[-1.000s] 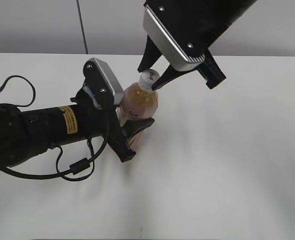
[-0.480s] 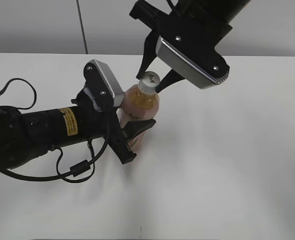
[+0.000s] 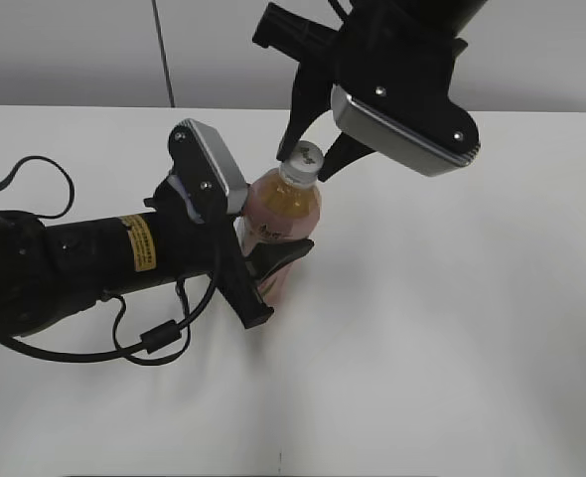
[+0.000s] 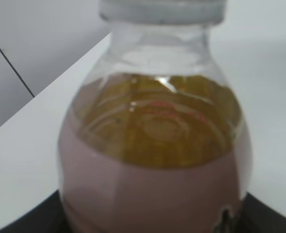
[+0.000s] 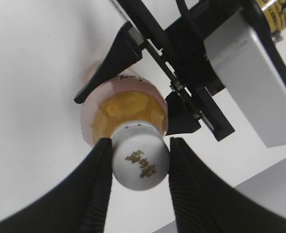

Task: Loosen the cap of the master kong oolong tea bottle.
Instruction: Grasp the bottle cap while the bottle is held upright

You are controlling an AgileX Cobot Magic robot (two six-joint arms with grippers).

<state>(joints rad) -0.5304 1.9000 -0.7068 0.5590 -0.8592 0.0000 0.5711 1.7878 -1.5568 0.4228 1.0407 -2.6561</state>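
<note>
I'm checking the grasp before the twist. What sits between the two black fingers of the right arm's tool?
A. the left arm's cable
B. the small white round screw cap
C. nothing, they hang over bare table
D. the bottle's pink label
B: in the right wrist view the right tool has its black fingers on either side of the small white round plastic screw cap, atop the clear plastic tea bottle.

white table (image 3: 452,328), pale grey wall (image 3: 65,50) behind — thin dark vertical seam (image 3: 163,52)
</note>
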